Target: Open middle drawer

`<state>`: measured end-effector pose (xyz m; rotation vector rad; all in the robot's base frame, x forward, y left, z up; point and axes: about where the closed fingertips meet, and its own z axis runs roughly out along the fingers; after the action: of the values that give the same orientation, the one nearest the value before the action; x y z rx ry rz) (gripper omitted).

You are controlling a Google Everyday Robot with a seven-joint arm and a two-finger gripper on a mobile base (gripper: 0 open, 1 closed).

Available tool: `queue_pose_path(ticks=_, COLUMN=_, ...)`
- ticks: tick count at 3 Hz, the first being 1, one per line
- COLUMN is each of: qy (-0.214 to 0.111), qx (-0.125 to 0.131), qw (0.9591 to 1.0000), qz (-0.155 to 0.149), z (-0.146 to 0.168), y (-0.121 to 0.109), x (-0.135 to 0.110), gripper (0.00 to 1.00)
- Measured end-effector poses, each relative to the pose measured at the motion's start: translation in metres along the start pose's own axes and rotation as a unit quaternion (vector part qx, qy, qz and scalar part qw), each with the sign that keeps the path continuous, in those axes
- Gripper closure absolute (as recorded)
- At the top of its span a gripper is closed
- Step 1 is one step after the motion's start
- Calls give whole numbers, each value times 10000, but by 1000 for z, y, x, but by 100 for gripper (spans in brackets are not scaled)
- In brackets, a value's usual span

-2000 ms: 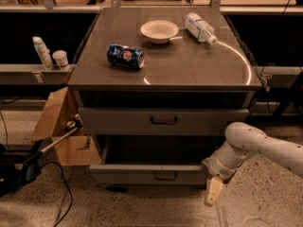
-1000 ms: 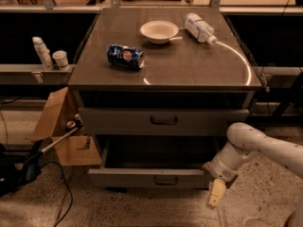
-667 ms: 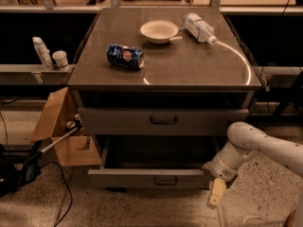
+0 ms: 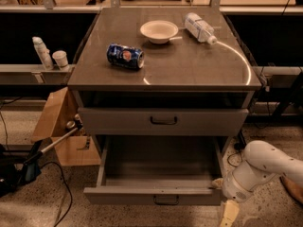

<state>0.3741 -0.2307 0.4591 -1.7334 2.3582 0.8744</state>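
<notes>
The middle drawer [image 4: 156, 195] is the grey one pulled well out of the cabinet, its inside bare and its dark bar handle [image 4: 165, 200] at the front centre. Above it a closed grey drawer [image 4: 163, 121] with a like handle sits under the tabletop. My gripper [image 4: 228, 212], on a white arm [image 4: 265, 167], is low at the right front corner of the pulled-out drawer, close beside its front panel. Anything below the open drawer is hidden.
On the cabinet top lie a blue can [image 4: 125, 56], a white bowl [image 4: 159, 31] and a plastic bottle [image 4: 200, 27]. A cardboard box [image 4: 59, 126] and a tool with cables stand left of the cabinet. Two containers [image 4: 49, 56] sit on a left ledge.
The middle drawer has slid further out toward the camera. My gripper has moved toward the camera alongside its right front corner.
</notes>
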Motion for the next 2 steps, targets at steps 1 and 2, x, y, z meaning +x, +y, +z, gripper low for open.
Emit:
queue_pose_path(ticks=1, qy=0, qx=0, qw=10000, qz=0, z=0, y=0, x=0, gripper=0)
queue_pose_path(ticks=2, qy=-93, qx=132, qw=9987, qz=-486, z=-1, y=58, x=24, gripper=0)
